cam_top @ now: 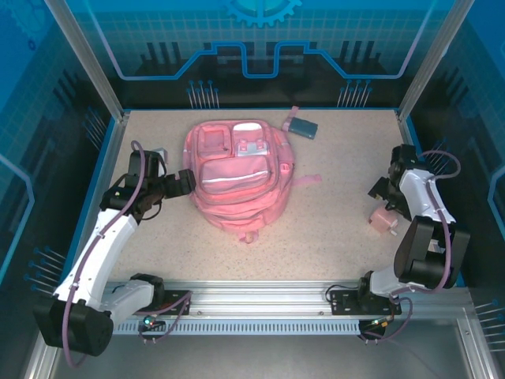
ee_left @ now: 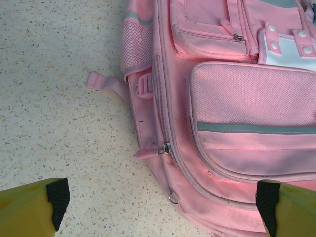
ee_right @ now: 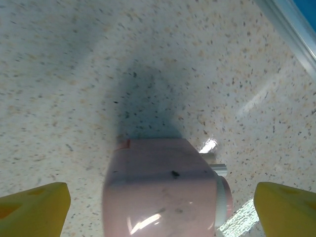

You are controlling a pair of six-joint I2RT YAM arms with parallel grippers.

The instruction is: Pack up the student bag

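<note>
1. The bag (cam_top: 237,178) lies flat at mid-table (cam_top: 331,205), front pockets up.
2. The left arm (cam_top: 102,245) reaches forward. The left gripper (cam_top: 180,183) is beside the bag's left edge, jaws spread wide, holding nothing.
3. The right arm (cam_top: 422,205) is folded (elbow raised). The right gripper (cam_top: 384,193) points down over a pink container (cam_top: 385,219), jaws spread wide and clear of it.

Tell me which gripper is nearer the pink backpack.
Left. The left gripper hangs open at the left edge of the backpack; the right gripper is open well off to its right, above a small pink container.
</note>
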